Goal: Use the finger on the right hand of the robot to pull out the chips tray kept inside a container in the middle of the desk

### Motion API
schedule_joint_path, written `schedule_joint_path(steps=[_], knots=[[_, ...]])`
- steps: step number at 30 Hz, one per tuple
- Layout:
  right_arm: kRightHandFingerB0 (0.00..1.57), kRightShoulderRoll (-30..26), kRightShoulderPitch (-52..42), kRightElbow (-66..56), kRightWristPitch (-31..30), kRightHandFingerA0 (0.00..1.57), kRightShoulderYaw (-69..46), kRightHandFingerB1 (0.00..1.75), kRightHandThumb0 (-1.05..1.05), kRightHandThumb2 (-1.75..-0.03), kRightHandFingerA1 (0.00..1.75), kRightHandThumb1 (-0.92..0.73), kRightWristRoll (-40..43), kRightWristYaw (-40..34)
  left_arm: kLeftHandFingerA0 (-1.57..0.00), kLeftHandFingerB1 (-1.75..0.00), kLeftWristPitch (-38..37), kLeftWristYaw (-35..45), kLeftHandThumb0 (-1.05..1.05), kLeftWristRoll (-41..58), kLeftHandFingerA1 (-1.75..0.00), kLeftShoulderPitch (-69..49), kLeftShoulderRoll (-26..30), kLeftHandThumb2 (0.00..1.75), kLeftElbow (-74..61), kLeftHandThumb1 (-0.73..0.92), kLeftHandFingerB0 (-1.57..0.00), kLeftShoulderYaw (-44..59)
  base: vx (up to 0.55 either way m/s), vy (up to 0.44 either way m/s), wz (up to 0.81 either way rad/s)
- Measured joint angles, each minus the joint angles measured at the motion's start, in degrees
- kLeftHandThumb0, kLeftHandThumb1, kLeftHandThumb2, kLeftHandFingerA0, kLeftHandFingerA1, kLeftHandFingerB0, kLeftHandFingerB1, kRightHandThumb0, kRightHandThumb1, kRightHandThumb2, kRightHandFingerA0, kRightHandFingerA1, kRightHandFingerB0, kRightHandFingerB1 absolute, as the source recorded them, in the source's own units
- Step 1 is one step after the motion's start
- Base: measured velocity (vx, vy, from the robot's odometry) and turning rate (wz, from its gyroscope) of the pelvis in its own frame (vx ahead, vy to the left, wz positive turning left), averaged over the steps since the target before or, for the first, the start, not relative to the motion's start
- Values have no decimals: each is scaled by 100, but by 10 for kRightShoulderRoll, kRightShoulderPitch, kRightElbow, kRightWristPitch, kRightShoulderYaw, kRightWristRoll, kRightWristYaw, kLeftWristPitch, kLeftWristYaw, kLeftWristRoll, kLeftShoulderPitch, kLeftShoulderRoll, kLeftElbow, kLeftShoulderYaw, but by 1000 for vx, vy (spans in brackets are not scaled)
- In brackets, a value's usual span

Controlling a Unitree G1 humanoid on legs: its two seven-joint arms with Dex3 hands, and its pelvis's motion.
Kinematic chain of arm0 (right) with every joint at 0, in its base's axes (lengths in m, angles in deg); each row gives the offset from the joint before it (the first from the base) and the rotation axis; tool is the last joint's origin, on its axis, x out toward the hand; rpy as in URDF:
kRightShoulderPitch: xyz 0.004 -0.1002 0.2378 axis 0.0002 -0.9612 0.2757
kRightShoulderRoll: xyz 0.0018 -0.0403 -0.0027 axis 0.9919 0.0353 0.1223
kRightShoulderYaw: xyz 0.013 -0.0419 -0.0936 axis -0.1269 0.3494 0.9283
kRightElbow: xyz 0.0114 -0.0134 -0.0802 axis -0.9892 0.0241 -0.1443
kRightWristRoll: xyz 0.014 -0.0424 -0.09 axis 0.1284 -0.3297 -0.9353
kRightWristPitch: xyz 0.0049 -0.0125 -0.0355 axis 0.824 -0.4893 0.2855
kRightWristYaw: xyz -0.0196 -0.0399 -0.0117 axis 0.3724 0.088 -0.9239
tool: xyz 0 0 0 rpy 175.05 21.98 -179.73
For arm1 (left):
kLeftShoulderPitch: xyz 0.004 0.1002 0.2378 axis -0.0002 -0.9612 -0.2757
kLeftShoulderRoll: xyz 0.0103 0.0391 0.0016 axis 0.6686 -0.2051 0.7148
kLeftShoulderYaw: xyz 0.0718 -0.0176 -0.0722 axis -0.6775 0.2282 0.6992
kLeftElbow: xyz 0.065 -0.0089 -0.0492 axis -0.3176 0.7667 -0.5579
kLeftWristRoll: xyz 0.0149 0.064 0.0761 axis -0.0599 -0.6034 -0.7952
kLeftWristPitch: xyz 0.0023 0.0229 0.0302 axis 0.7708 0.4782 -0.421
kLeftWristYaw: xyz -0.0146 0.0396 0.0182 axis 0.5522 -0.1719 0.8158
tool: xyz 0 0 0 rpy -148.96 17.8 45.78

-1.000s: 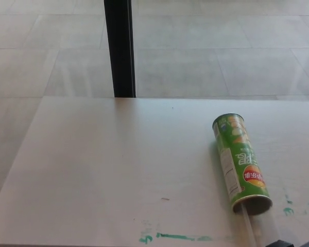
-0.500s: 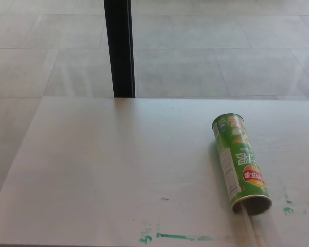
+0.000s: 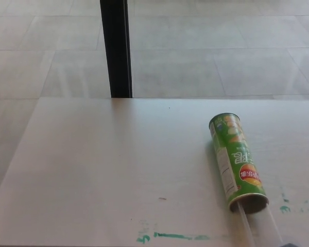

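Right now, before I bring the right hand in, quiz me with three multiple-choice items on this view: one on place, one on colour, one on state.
1. Where on the desk does the chips can lie?
A. right side
B. left edge
C. far left corner

2. What is the can's main colour?
A. red
B. green
C. blue

3. How is the can positioned?
A. upright
B. on its side, open end toward the robot
C. hanging off the desk's far edge

Answers: 1 A, it lies right of centre. 2 B, the body is green with a small red logo. 3 B, it lies flat and a clear tray sticks out of its near mouth. Neither hand shows.
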Motion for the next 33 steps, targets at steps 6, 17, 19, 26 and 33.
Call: schedule_joint_path(steps=[6,17,19,26,33], knots=[[0,22,26,-18,3,97,-39,17,-7,-54,105,-46,25,-2,-51,-51,0,0,-49,0,-63,-2,0,61,2,69,-52,2,0,0,0],[3,39,-28,-72,13,96,-173,27,-2,-55,116,-46,89,0,-57,-55,0,-3,-48,0,-66,-6,0,60,2,69,-58,2,0,0,0],[7,39,-45,-71,15,92,-208,26,-7,-56,115,-48,100,0,-56,-52,0,-3,-48,0,-64,-6,0,60,2,69,-55,2,0,0,0],[11,60,-86,-34,15,85,-340,30,0,-55,118,-53,145,-3,-50,-51,0,-3,-48,0,-61,-7,0,60,2,69,-52,0,0,0,0],[10,106,-136,73,14,85,-467,28,-5,-54,94,-53,197,-15,-50,-51,0,-3,-49,0,-63,-12,0,61,2,68,-51,1,0,0,0]])
